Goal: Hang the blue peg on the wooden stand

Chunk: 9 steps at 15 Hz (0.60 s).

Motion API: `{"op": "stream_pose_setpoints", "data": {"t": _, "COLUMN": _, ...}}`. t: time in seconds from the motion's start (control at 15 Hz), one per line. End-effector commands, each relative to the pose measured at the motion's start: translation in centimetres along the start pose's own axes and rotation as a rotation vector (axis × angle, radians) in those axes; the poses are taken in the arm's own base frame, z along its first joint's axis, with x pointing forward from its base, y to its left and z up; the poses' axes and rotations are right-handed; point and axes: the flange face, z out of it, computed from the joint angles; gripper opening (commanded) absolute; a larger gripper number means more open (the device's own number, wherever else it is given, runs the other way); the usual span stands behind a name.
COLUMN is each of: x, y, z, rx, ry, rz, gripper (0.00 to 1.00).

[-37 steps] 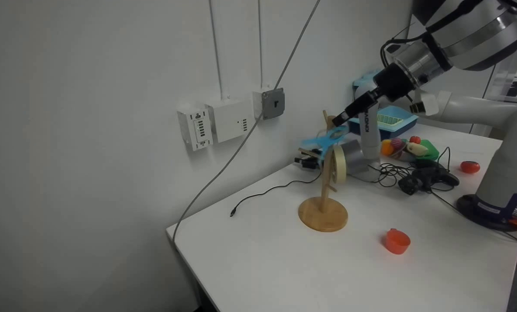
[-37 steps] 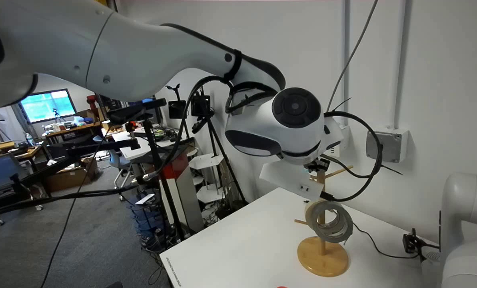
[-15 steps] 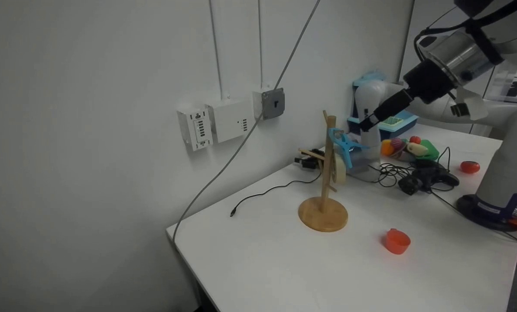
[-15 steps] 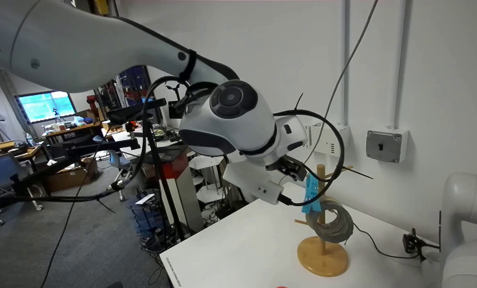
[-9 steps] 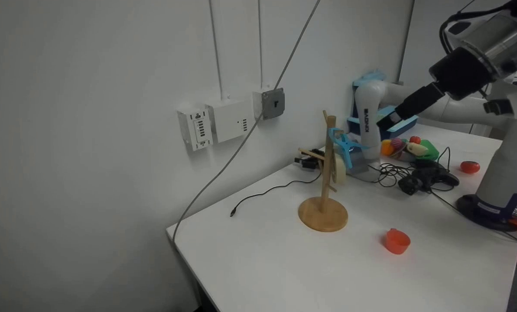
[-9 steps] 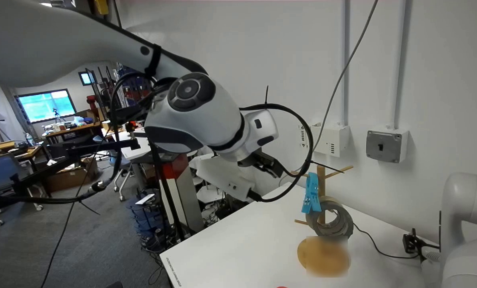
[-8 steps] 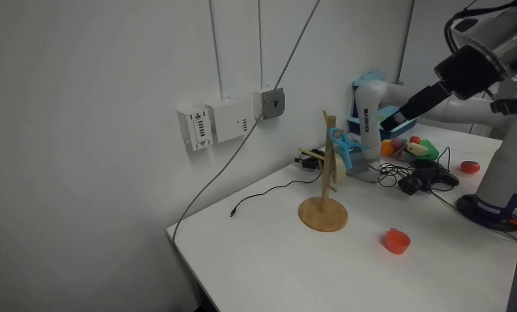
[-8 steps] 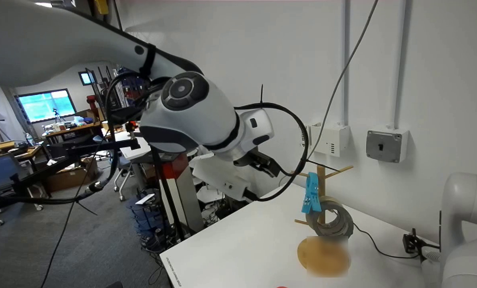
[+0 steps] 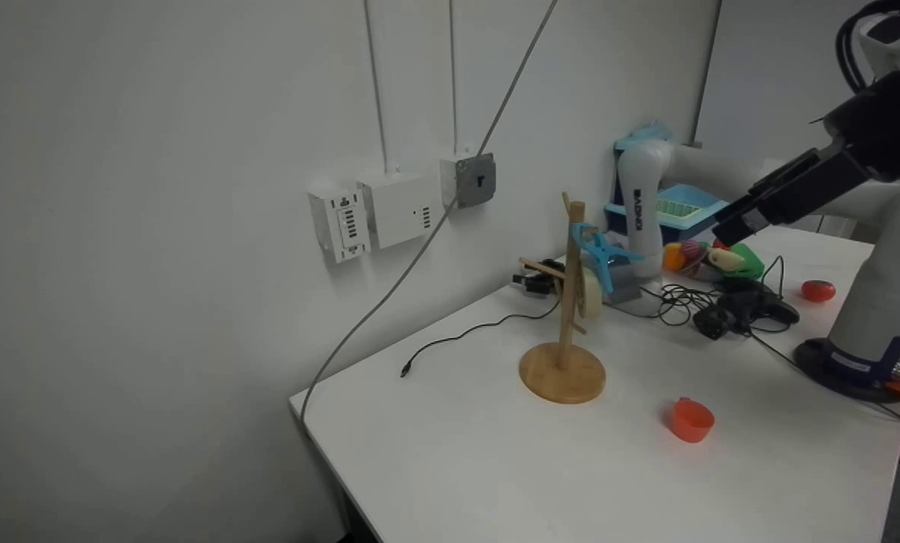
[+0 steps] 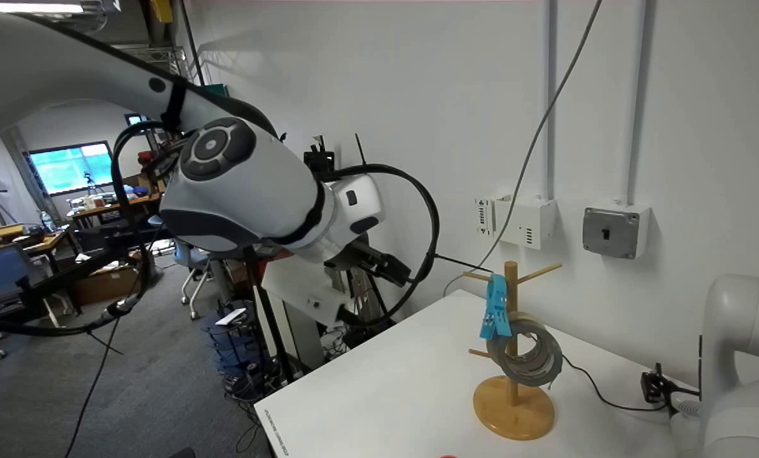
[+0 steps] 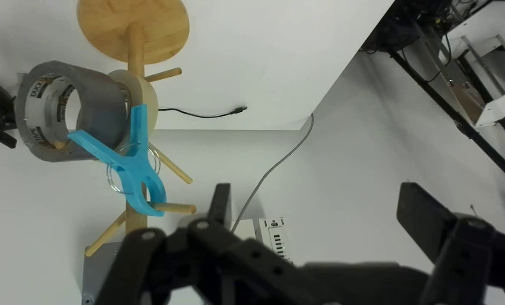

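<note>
Counter [image 9: 450,460] carries the wooden stand [image 9: 569,305], upright. Gripper [image 11: 315,197] spread wide, nothing between its fingers. Blue peg [image 11: 136,169] hangs high on the stand, looped end apparently round 1 side arm [image 11: 179,208]. Judged light, stiff, springy, unlikely to break; smooth plastic may slip. Best hold probably the flat body near the pivot; squeezing the 2 handles [image 11: 139,123] should spread the loop. Peg [image 9: 602,255] lies left of the gripper in an exterior view, well apart; left also in the wrist view, outside the fingers' gap.
</note>
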Motion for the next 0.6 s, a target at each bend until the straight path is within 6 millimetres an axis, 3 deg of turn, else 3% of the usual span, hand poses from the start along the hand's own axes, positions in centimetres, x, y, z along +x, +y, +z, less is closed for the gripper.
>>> {"op": "stream_pose_setpoints", "data": {"t": 0.0, "x": -0.3, "y": -0.19, "z": -0.3, "rx": 0.0, "ry": 0.0, "rz": -0.002, "gripper": 1.0}}
{"op": "stream_pose_setpoints", "data": {"t": 0.53, "x": -0.66, "y": -0.34, "z": -0.64, "rx": -0.001, "ry": 0.001, "rz": -0.002, "gripper": 1.0}}
